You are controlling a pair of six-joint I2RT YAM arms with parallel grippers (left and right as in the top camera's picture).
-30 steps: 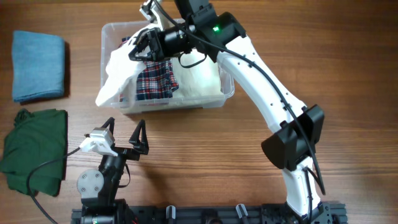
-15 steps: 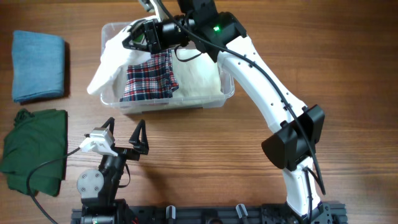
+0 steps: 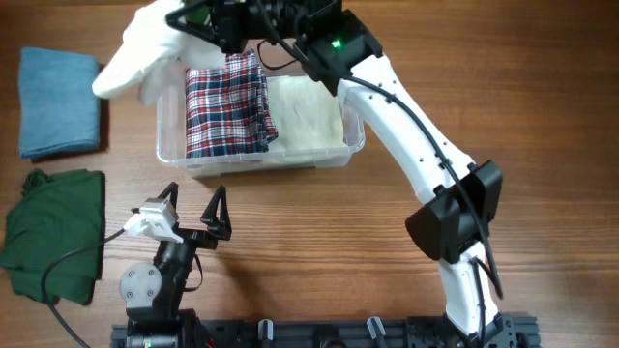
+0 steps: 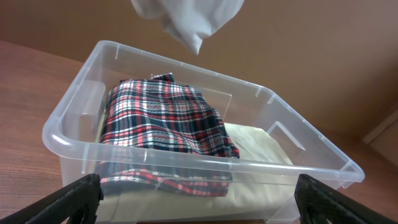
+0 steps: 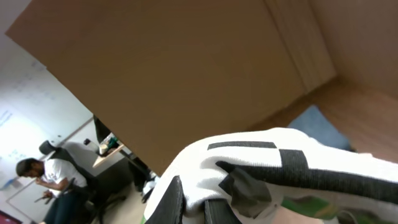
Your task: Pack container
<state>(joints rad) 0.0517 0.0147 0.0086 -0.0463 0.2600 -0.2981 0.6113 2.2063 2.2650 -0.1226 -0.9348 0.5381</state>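
Two folded cloths lie inside the container (image 3: pixel 356 135) (image 4: pixel 205 165), which stands on the desk (image 3: pixel 319 232): a plaid cloth (image 3: pixel 227 101) (image 4: pixel 165 118) in the container's left half, draped partly over a cream cloth (image 3: pixel 305 111) (image 4: pixel 261 140) that fills its right half. Above the container's far-left corner, the jaws of the right gripper (image 3: pixel 193 17) are clamped on a white garment (image 3: pixel 140 48) (image 4: pixel 186 18) (image 5: pixel 261 155), which hangs in the air and spills out past the container's left wall. In front of the container, near its left end, the left gripper (image 3: pixel 196 193) sits low, its jaws spread wide and holding nothing. Left of the container lies a blue cloth (image 3: pixel 60 101), and a green cloth (image 3: pixel 53 232) lies to the container's front-left.
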